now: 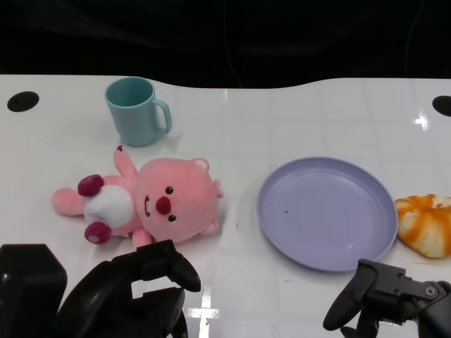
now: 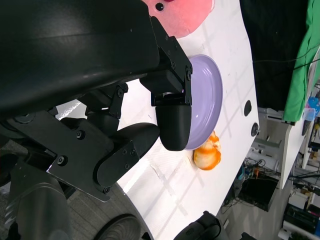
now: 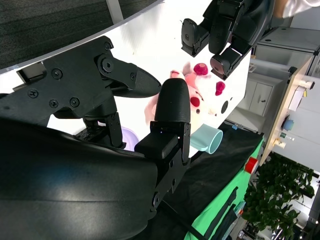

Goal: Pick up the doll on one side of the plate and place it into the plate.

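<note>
Doll: the pink plush doll (image 1: 151, 204) with a white belly and dark red paws lies on its back on the white table (image 1: 232, 127), left of the plate and apart from it.
Plate: the round lilac plastic plate (image 1: 325, 211) sits bare, nothing in it yet.
Left hand: your left hand (image 1: 137, 285) hangs just near the doll's head, fingers nearly shut and holding nothing; no contact with the plush is visible.
Right hand: your right hand (image 1: 391, 299) waits at the plate's near edge, fingers nearly closed, also holding nothing.
Bystanders: a teal plastic mug (image 1: 135, 110) stands behind the doll; an orange-and-white bun-like object (image 1: 426, 223) lies right of the plate, touching or nearly touching its rim.
Step in hand: judged as the approach, before any grasp.
Next move: you likely need to bring the left hand forward over the doll's head or body, close around the soft bulk, lift, and carry it rightward to the plate.
</note>
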Motion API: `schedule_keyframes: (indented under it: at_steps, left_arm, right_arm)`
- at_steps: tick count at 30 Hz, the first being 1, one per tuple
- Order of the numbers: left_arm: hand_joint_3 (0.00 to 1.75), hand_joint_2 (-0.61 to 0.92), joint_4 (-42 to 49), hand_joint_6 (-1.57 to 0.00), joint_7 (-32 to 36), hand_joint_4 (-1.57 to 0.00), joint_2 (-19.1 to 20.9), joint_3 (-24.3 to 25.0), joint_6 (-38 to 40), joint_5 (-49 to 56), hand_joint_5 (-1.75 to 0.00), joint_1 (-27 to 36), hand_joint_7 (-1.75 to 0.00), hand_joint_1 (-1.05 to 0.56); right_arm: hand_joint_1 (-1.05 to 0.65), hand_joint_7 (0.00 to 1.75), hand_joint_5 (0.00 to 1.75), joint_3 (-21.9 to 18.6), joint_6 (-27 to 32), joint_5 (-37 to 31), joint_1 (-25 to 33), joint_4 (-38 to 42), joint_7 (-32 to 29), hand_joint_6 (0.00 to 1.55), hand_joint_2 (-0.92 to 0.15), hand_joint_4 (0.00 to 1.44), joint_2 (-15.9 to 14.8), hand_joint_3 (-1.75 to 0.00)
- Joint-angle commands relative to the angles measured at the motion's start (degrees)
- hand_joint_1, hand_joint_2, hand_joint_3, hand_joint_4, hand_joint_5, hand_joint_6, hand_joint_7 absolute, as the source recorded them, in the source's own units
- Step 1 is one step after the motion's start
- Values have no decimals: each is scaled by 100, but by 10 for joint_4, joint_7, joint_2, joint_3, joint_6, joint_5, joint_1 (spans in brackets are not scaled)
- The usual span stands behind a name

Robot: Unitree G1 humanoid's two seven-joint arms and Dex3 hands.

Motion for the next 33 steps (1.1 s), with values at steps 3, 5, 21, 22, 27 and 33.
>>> schedule_keyframes:
  at_steps: [3, 5, 21, 22, 27, 33]
  left_arm:
    - [123, 44, 1, -67, 3, -71, 6, 4, 6, -1, -175, -3, -149, -28]
    - [122, 44, 3, -67, 1, -71, 6, 4, 5, -1, -175, -4, -149, -27]
    - [122, 45, 2, -67, -2, -70, 8, 5, -1, 0, -175, -2, -150, -27]
    - [122, 45, 2, -67, -2, -71, 8, 5, -1, 0, -175, -3, -150, -27]
    - [123, 43, 2, -68, 4, -70, 4, 6, -5, 4, -170, -2, -141, -26]
    - [122, 44, -8, -68, 20, -67, -12, 19, -3, -1, -140, -4, -102, -26]
  right_arm:
    - [-22, 134, 163, -5, -1, 7, -1, 2, 2, 56, -70, 64, -4, -79]
    - [-23, 134, 163, -5, 1, 7, -1, 1, 1, 56, -70, 64, -4, -79]
    - [-23, 133, 162, -4, -2, 2, -1, 1, 1, 57, -70, 65, -5, -78]
    - [-23, 133, 162, -4, 2, 2, -1, -1, 1, 57, -70, 65, -5, -78]
    - [-23, 133, 162, -4, 3, 2, -2, -1, 1, 57, -70, 65, -5, -78]
    - [-21, 134, 162, -3, 2, 5, -3, 0, 2, 57, -69, 65, -4, -80]
